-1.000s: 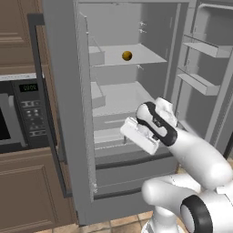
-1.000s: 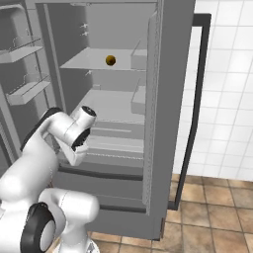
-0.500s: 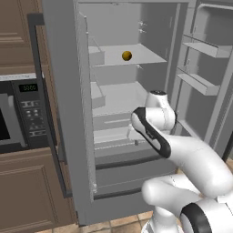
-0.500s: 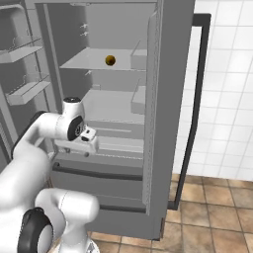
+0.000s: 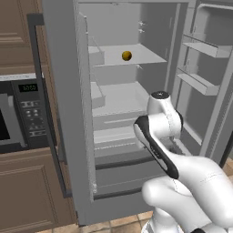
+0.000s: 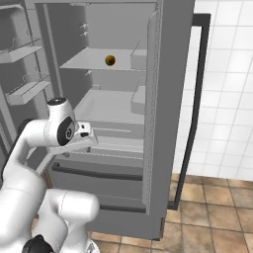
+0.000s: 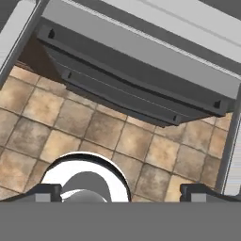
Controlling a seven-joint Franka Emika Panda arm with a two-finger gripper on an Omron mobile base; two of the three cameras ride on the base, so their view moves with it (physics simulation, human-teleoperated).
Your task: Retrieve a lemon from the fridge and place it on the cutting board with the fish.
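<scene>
So the lemon (image 5: 127, 55) sits on the upper shelf (image 5: 136, 57) deep inside the open fridge (image 5: 63, 91), well above and beyond the end effector (image 7: 120, 190), which hangs wide open, empty, pointing floorward.

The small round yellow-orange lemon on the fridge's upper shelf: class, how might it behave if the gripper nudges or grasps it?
The small round yellow-orange lemon sits alone on a flat pale shelf, so a nudge would probably set it rolling. It looks smooth and rounded, so flat fingers could slip unless they close across its middle. It seems small and likely light, so easy to lift.
</scene>
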